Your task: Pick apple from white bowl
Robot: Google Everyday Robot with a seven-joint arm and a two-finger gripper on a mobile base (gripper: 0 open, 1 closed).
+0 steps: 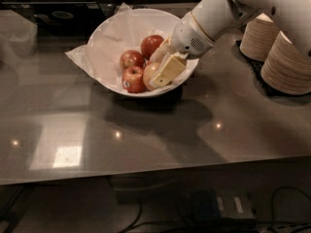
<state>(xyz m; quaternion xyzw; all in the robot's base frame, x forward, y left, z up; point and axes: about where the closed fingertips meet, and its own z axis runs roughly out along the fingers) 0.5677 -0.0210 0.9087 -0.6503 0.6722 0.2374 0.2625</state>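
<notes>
Dim scene, overhead light on a glossy dark worktop

The worktop (252,130) mirrors the lamps above as small bright dots and one pale square patch at the lower left. A broad soft shadow spreads forward from under the white bowl (109,33). The bowl and the arm (214,13) are the brightest things. The tool (164,73) sits low at the bowl's right side against the apple (149,73), warmly lit. The far edge and the space below the worktop sink into near black.

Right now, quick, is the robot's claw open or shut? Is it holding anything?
Gripper: down in the bowl, right at the apple. Whether it is open or shut on the apple cannot be told.
</notes>
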